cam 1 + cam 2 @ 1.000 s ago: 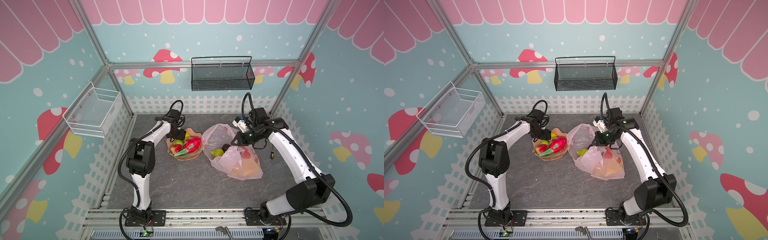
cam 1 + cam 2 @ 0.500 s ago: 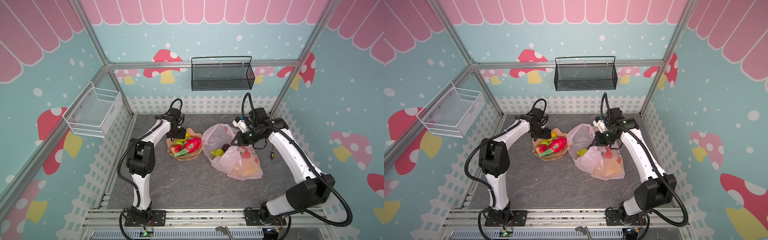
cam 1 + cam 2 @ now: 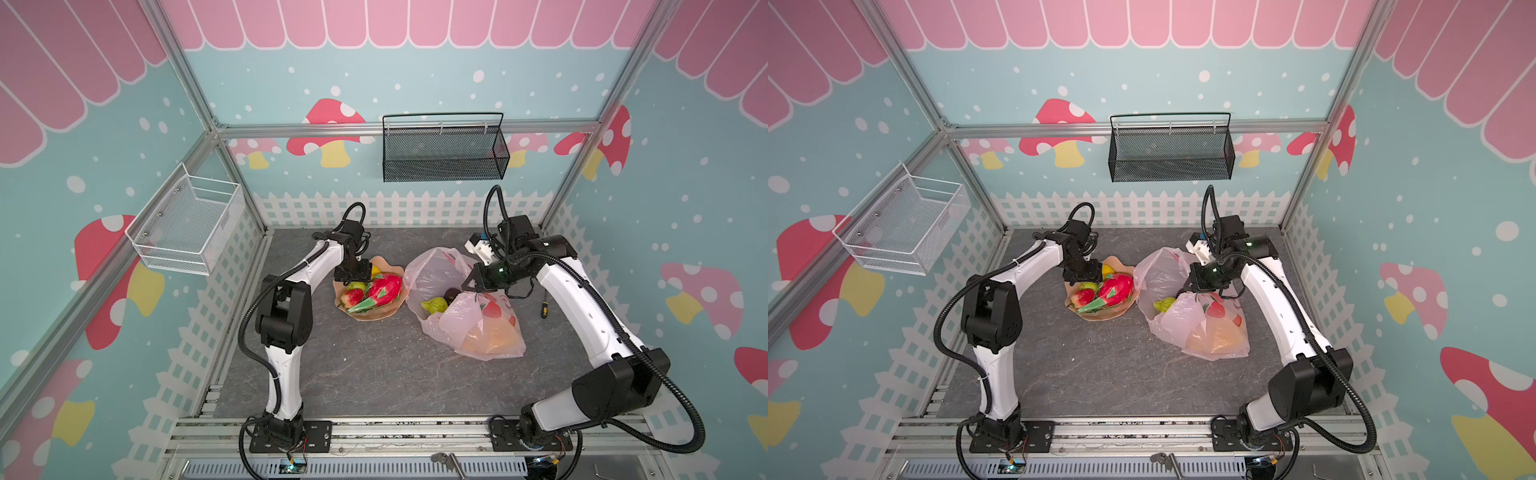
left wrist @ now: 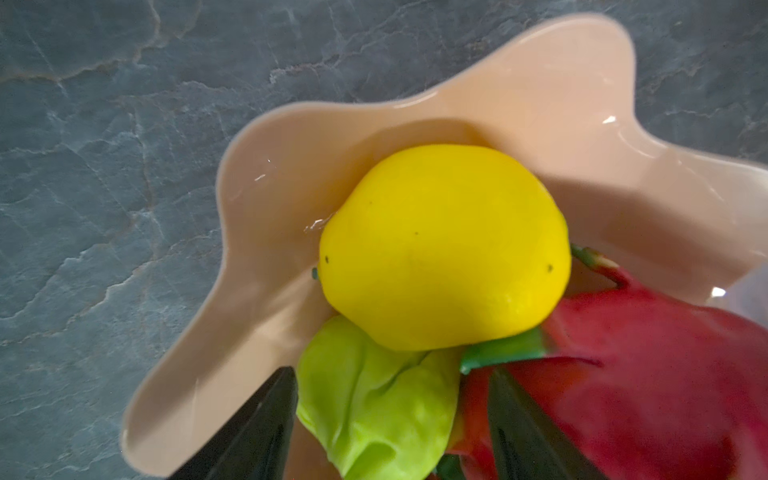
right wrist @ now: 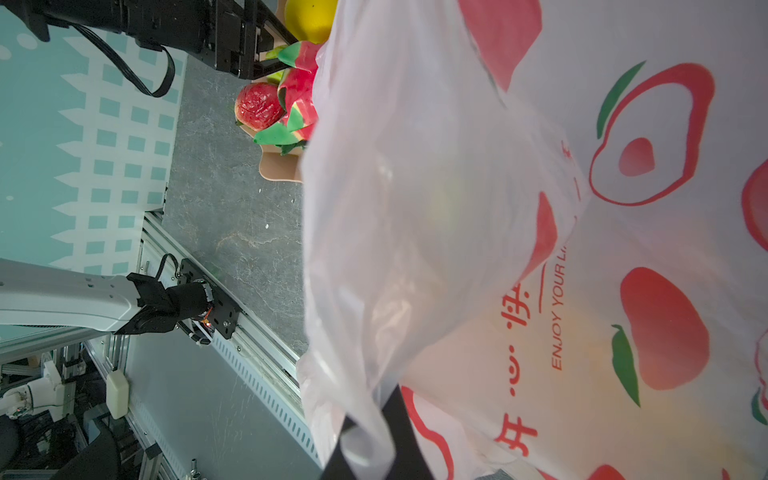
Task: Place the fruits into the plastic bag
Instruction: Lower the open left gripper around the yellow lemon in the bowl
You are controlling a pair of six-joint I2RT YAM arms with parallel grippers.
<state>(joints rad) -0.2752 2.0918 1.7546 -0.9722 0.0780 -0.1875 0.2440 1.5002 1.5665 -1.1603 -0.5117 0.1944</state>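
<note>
The tan wavy dish (image 3: 376, 318) holds the fruits: a red dragon fruit (image 3: 384, 286), a red fruit (image 3: 352, 296), a yellow fruit (image 4: 444, 249) and a light green one (image 4: 374, 407). My left gripper (image 4: 392, 374) is down in the dish (image 4: 291, 166), open, with one finger on each side of the green fruit. The plastic bag (image 3: 478, 316) lies to the right with its mouth held up. Inside it lie a yellow-green pear (image 3: 434, 305), a dark fruit (image 3: 451, 294) and orange shapes. My right gripper (image 5: 372, 415) is shut on the bag's rim (image 5: 457, 208).
A black mesh basket (image 3: 444, 151) hangs on the back wall and a white wire basket (image 3: 187, 224) on the left wall. A small tool (image 3: 543, 309) lies on the grey floor right of the bag. White fence panels line the walls.
My left gripper has moved a little sideways over the dish and its jaws have narrowed slightly. The right arm and the bag have not moved.
</note>
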